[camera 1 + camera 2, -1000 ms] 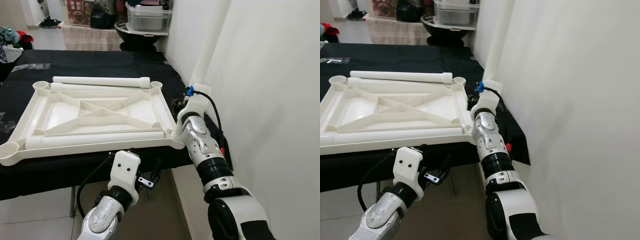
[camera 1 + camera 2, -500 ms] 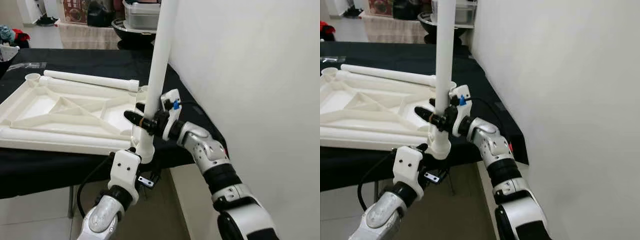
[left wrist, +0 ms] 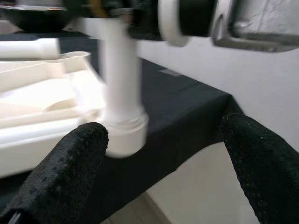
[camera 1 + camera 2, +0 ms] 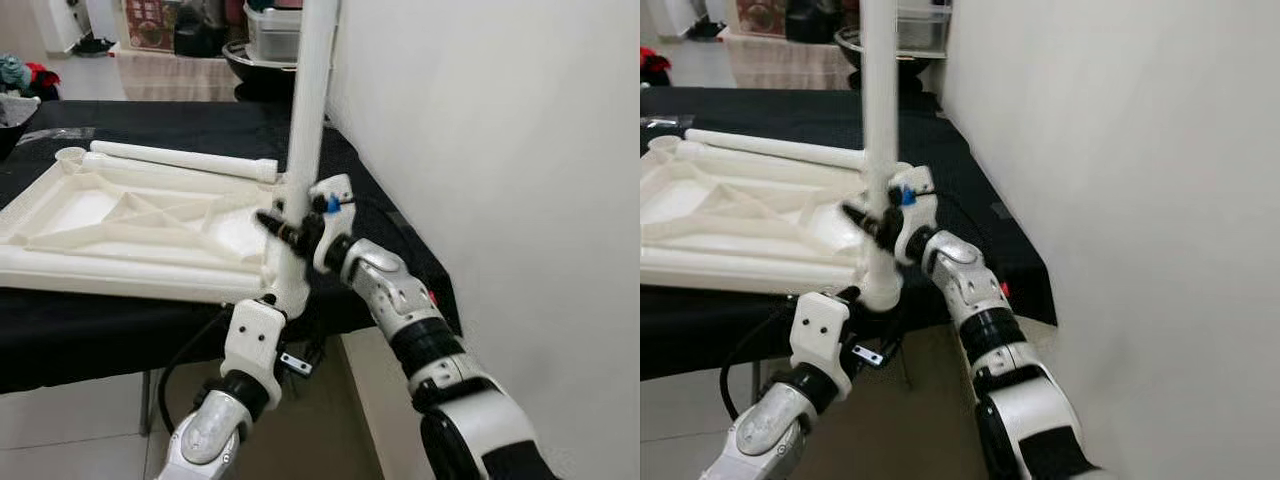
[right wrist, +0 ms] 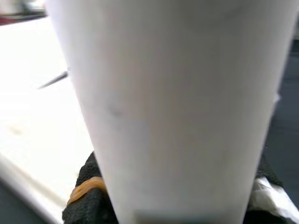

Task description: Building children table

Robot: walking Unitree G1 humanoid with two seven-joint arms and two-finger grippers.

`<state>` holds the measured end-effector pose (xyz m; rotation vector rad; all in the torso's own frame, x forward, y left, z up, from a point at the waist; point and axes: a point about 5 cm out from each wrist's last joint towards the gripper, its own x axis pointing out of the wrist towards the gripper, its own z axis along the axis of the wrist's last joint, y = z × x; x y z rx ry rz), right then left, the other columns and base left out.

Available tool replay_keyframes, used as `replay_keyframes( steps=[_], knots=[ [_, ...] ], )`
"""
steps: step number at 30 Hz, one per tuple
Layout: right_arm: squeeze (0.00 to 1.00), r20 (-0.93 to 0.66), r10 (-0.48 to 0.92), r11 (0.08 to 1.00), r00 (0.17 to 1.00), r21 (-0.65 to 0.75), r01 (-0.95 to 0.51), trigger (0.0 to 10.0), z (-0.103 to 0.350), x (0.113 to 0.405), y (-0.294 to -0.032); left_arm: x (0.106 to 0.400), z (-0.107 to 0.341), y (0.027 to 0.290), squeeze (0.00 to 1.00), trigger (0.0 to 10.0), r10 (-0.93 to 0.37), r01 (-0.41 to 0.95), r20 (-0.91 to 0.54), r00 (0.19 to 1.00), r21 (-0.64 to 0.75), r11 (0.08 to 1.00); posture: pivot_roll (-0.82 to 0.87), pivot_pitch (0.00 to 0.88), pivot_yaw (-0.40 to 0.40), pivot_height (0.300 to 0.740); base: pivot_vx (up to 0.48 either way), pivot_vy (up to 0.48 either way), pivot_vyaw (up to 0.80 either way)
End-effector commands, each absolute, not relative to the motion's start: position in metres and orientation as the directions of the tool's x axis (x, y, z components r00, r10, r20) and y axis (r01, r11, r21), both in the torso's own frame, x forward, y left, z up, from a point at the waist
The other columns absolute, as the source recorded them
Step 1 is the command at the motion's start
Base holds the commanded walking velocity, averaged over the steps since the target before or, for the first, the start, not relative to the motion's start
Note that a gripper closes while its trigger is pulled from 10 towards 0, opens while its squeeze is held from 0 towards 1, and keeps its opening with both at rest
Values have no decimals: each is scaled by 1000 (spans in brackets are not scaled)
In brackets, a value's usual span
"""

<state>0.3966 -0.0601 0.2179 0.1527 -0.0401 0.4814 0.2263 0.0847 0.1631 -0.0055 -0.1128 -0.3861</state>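
A white tabletop point(image 4: 150, 215) lies upside down on a black-covered table point(image 4: 385, 215). My right gripper point(image 4: 283, 228) is shut on a white table leg point(image 4: 305, 120), holding it upright at the tabletop's near right corner. The leg's collared lower end point(image 3: 122, 135) sits by that corner; I cannot tell if it touches the socket. Close up, the leg point(image 5: 177, 107) hides most of the black fingers point(image 5: 88, 207). My left gripper point(image 3: 163, 140) is open just below the table edge, its fingers point(image 3: 70, 158) spread wide under the leg's end.
A second leg point(image 4: 180, 160) lies along the tabletop's far edge and a third point(image 4: 120, 262) along its near side. A white wall point(image 4: 500, 150) stands close on the right. Storage bins point(image 4: 275, 25) sit behind the table. Tiled floor point(image 4: 70, 420) lies below.
The right arm has swung the upright leg to the left, and the tabletop's near right corner has moved with it. The left arm stays low under the edge. The camera has shifted.
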Motion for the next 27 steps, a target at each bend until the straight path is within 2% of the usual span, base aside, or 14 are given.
replay_keyframes(
  steps=[1,4,6,9,10,11,12,14,15,17,20,21,25,27],
  knots=[
    [0,-14,239,954,971,189,-232,0,205,403,-84,226,160,83,0,10000,-375,376,101,921,10,927,73,69,-140,740,0,0,0],
    [0,-41,113,981,993,166,-105,0,202,405,-96,226,160,83,0,10000,-374,375,101,922,10,927,77,67,-140,740,0,0,0],
    [0,-81,-93,982,992,158,105,0,198,404,-112,226,160,83,0,10000,-374,375,102,922,10,927,75,68,-141,740,0,0,0],
    [0,-105,-165,972,981,153,180,0,194,402,-112,226,160,83,0,10000,-374,375,103,922,10,927,73,69,-142,740,0,0,0],
    [0,-105,-187,970,977,139,200,8235,194,401,-109,226,161,83,0,10000,-373,374,104,922,9,927,73,67,-142,740,0,0,0],
    [0,-105,-187,970,977,139,200,8235,194,401,-109,226,161,83,0,10000,-373,374,104,922,9,927,73,67,-142,740,0,0,0],
    [0,-111,-184,971,977,135,198,10000,193,401,-105,226,161,83,0,10000,-372,374,104,922,8,928,74,68,-142,740,0,0,0],
    [0,-92,-150,976,984,146,162,10000,196,401,-98,226,161,83,0,10000,-372,373,104,923,8,928,75,69,-144,740,0,0,0],
    [1000,-51,-71,980,996,181,79,10000,202,402,-88,226,161,83,0,10000,-371,373,104,923,9,928,73,70,-142,740,0,0,0],
    [1000,-51,-71,980,996,181,79,10000,202,402,-88,226,161,83,0,10000,-371,373,104,923,9,928,73,70,-142,740,0,0,0],
    [1000,87,122,973,989,187,-136,10000,218,401,-69,226,161,83,0,10000,-373,374,104,922,8,927,74,67,-142,740,0,0,0],
    [0,144,258,938,955,202,-283,10000,223,397,-59,226,161,82,0,10000,-375,376,104,921,8,927,73,66,-141,740,0,0,0],
    [0,223,454,874,863,75,-480,10000,230,390,-47,225,160,81,0,10000,-375,377,105,921,2,926,71,65,-141,740,0,0,0],
    [0,208,622,750,755,121,-651,10000,227,382,-41,224,160,81,0,10000,-378,380,102,920,2,925,74,63,-139,740,0,0,0]
  ],
)
